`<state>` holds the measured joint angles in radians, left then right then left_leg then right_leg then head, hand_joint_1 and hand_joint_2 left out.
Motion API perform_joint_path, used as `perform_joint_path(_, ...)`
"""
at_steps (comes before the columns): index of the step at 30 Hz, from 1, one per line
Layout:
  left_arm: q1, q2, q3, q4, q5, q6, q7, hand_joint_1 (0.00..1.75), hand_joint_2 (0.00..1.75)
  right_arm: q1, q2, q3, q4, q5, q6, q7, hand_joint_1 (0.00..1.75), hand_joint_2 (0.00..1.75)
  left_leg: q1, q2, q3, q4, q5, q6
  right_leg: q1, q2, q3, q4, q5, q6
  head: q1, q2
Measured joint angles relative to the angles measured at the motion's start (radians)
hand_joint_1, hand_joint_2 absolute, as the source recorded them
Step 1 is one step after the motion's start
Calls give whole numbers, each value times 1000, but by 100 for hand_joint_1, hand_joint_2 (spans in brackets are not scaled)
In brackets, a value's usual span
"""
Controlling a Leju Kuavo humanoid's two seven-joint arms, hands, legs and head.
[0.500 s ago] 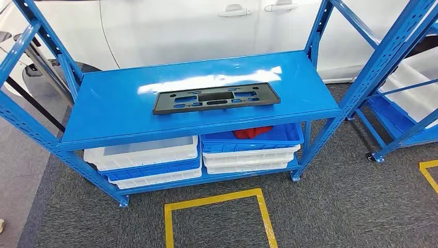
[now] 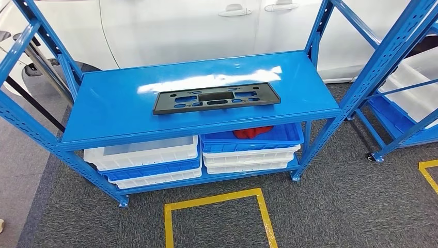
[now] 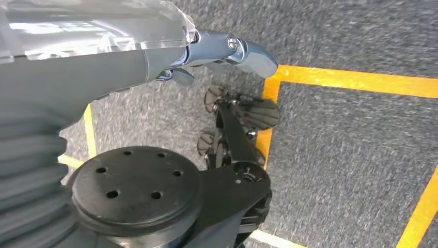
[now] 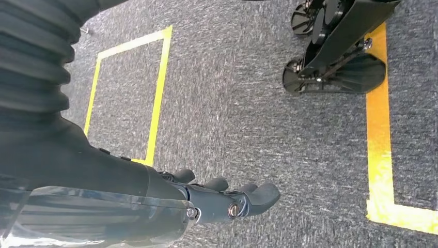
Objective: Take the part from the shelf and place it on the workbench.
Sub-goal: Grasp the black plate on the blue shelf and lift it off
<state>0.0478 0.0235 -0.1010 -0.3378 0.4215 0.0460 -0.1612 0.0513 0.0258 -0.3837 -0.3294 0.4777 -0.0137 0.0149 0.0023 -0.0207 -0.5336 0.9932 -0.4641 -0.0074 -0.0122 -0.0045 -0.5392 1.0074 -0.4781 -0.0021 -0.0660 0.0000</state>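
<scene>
Flat black rectangular plastic part with cutouts [image 2: 216,97] on blue metal shelf [image 2: 113,111], long axis left-right, left hand [image 3: 227,51] and right hand [image 4: 227,199] released, empty above grey carpet [image 4: 248,113]

Matt black part [image 2: 216,97] on glossy blue metal shelf [image 2: 119,111].

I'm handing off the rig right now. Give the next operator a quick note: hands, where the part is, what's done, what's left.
Left hand: hangs over the carpet, holds nothing.
Right hand: hangs over the carpet, fingers apart, holds nothing.
Part: the black plate lies flat on the top board of the blue shelf, untouched.
Done: nothing yet.
Left: reach up, grip the plate, lift it off the shelf, carry it to the workbench and set it down.
</scene>
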Motion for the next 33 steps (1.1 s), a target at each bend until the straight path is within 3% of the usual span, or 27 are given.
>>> perform_joint_path(1, -5, 1, -6, 5, 0, 3, -7, 0, 0, -4, 2, -20, 5, 25, -1, 0, 0, 131, 0, 0, 0, 0, 0, 0, 0, 0, 0, 0, 0, 0, 0, 0)
perform_joint_path(3, -14, 2, -19, 15, 0, 7, -21, 0, 0, -12, 7, -57, 14, 79, -7, 0, 0, 44, 0, 0, 0, 0, 0, 0, 0, 0, 0, 0, 0, 0, 0, 0)
perform_joint_path(4, -19, 3, -25, 20, 0, 9, -29, 0, 0, -16, 9, -74, 18, 107, -12, -2, 0, 44, 0, 0, 0, 0, 0, 0, 0, 0, 0, 0, 0, 0, 0, 0)
perform_joint_path(7, -31, 3, -44, 35, 0, 15, -58, 0, 0, -25, 14, -126, 31, 190, -28, -27, 0, 175, 0, 0, 0, 1, 0, 0, 0, 0, 0, 0, 0, 0, 0, 0)
perform_joint_path(10, -42, 3, -63, 49, 0, 18, -87, 0, 0, -35, 16, -175, 43, 256, -31, -87, 0, 175, 0, 0, -2, 3, -1, 1, -1, 0, 0, -1, 1, 2, 0, 0)
perform_joint_path(13, -52, 3, -75, 59, 0, 21, -112, 0, 0, -49, 24, -204, 45, 292, -8, -173, 0, 175, -3, 0, -8, 10, -3, 15, -5, 0, -1, -4, 6, 10, 0, 0)
perform_joint_path(16, -60, -1, -89, 69, 0, 24, -137, 0, 0, -69, 30, -209, 27, 290, 41, -260, 0, 175, 4, 2, 7, -23, 16, 28, -2, 0, 2, -5, 3, 20, 0, 0)
perform_joint_path(18, -66, -7, -96, 75, 0, 26, -153, 0, 0, -85, 31, -206, 14, 271, 79, -316, 0, 175, 12, 5, 18, -48, 33, 33, -2, 2, -28, 64, -43, 25, 0, 0)
perform_joint_path(20, -72, -11, -102, 83, 0, 29, -169, 0, 0, -100, 33, -199, 1, 245, 118, -368, 0, 175, 11, 6, 12, -47, 36, 34, -6, 3, -91, 192, -106, 32, 0, 0)
perform_joint_path(21, -73, -14, -105, 87, 0, 30, -176, 0, 0, -106, 34, -193, -7, 231, 135, -393, 0, 175, 12, 5, 8, -42, 35, 32, -10, 3, -112, 236, -118, 36, 0, 0)
perform_joint_path(22, -73, -17, -109, 91, 0, 32, -184, 0, 0, -111, 35, -187, -15, 217, 154, -418, 0, 175, 13, 4, 4, -36, 33, 29, -14, 3, -118, 247, -110, 40, 0, 0)
perform_joint_path(23, -74, -21, -114, 94, 0, 34, -191, 0, 0, -116, 36, -180, -24, 203, 171, -444, 0, 175, 15, 3, 1, -29, 30, 25, -18, 3, -103, 216, -84, 44, 0, 0)
perform_joint_path(25, -76, -27, -120, 99, 0, 36, -207, 0, 0, -129, 38, -166, -42, 175, 207, -495, 0, 175, 20, 0, -6, -9, 20, 12, -24, 6, -44, 96, -24, 50, 0, 0)
perform_joint_path(27, -83, -29, -123, 104, 0, 39, -224, 0, 0, -145, 43, -149, -61, 145, 245, -548, 0, 175, 19, -1, -16, 11, 10, -4, -22, 13, -12, 24, -2, 39, 0, 0)
perform_joint_path(29, -88, -31, -126, 108, 0, 41, -239, 0, 0, -157, 47, -135, -77, 116, 281, -600, 0, 175, 18, -2, -21, 16, 9, -17, -16, 16, -18, 23, -3, 18, 0, 0)
perform_joint_path(31, -89, -33, -131, 113, 0, 43, -254, 0, 0, -166, 49, -121, -93, 88, 315, -649, 0, 87, 22, 0, -25, 20, 5, -26, -16, 14, -21, 22, 1, 3, 0, 0)
perform_joint_path(33, -92, -35, -137, 117, 0, 46, -264, 0, 0, -167, 52, -106, -117, 42, 355, -688, 0, 0, 24, 6, -53, 87, -41, -31, -16, 10, -24, 20, 6, -9, 0, 0)
